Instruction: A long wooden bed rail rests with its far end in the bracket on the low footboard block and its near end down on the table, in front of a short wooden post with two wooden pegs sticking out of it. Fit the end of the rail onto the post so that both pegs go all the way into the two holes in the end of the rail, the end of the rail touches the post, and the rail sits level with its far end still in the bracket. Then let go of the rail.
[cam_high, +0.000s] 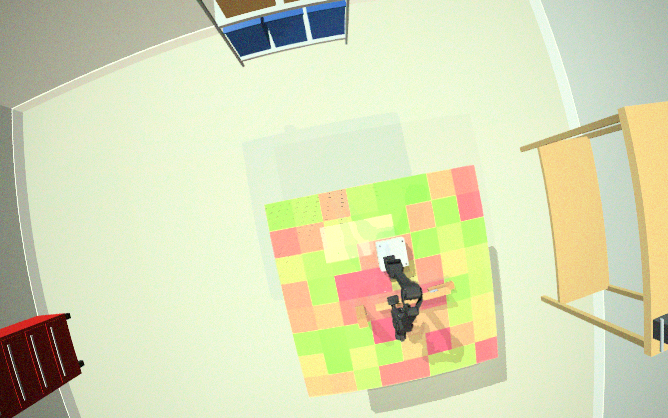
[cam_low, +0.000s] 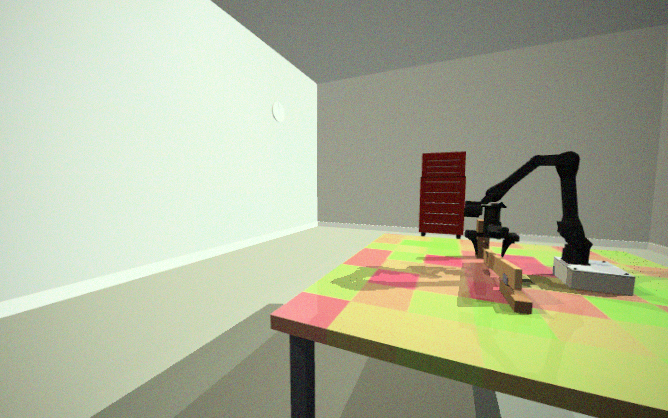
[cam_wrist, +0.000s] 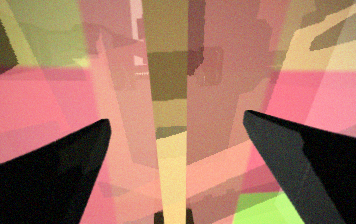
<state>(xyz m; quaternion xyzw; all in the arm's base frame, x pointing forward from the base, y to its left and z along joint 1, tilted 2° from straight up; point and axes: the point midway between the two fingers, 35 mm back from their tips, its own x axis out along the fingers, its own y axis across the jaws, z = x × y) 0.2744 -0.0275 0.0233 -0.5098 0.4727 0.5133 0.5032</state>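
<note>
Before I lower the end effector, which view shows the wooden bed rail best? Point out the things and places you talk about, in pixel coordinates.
The wrist view: the bed rail (cam_high: 440, 292) (cam_low: 505, 267) (cam_wrist: 173, 175) runs between the open fingers. Top shows it partly covered by the arm; exterior shows it foreshortened, its bracket end nearest the camera.

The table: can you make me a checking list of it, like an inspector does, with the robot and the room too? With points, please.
Surface: table (cam_high: 462, 320) (cam_low: 380, 312) with a patchwork of green, pink, orange and yellow squares.
Job's things: wooden rail (cam_high: 438, 292) (cam_low: 506, 267) (cam_wrist: 174, 175), its near end not on the post (cam_high: 362, 317) (cam_low: 480, 226); footboard block (cam_low: 520, 304) under the far end.
Clutter: nothing seen.
Gripper (cam_low: 490, 251) (cam_wrist: 178, 120): open above the rail, one finger each side, holding nothing.
Cables: nothing seen.
Surroundings: red drawer cabinet (cam_high: 37, 357) (cam_low: 442, 200), round white disc (cam_low: 278, 111) on the wall.
</note>
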